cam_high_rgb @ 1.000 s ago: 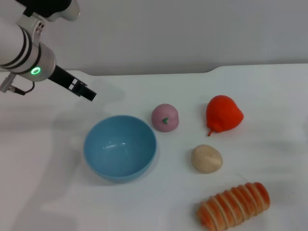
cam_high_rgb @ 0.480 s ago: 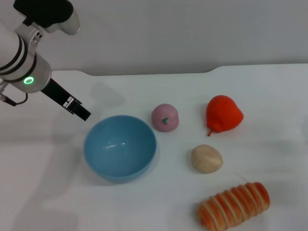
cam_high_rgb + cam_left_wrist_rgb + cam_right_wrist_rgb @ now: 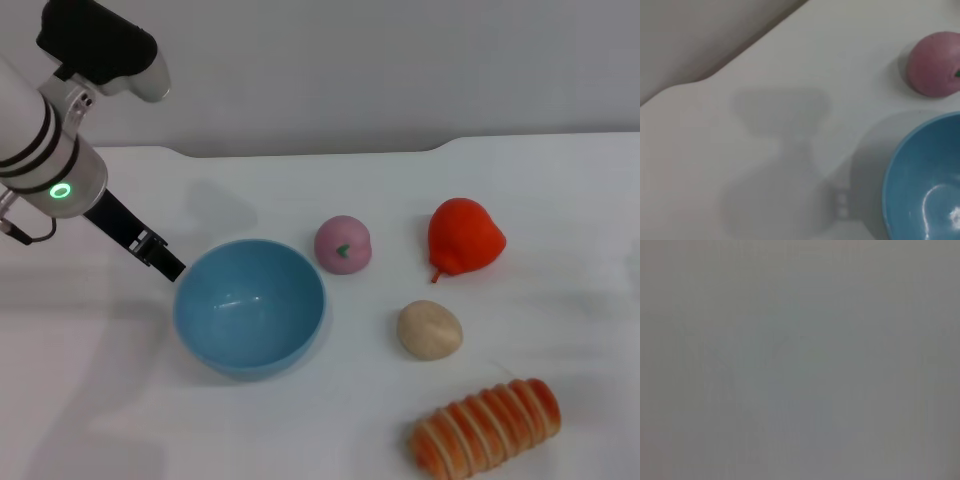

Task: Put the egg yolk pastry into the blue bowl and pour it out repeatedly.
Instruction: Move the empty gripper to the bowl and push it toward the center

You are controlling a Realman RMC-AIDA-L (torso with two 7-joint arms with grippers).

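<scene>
The egg yolk pastry (image 3: 430,330), a pale tan ball, lies on the white table to the right of the blue bowl (image 3: 250,318). The bowl stands upright and empty at centre-left. My left gripper (image 3: 166,264) reaches down from the upper left, and its dark tip is right at the bowl's left rim. The left wrist view shows part of the blue bowl (image 3: 920,195) and the arm's shadow on the table. My right gripper is out of view, and its wrist view shows only plain grey.
A pink ball (image 3: 343,244) with a green mark sits just behind the bowl's right side and shows as the pink ball (image 3: 933,63) in the left wrist view. A red pear-shaped toy (image 3: 465,237) lies farther right. An orange ridged bread roll (image 3: 487,427) lies at the front right.
My left gripper has come down and toward the front, from behind the bowl to its left rim. The bowl, the pastry and the other things have not moved.
</scene>
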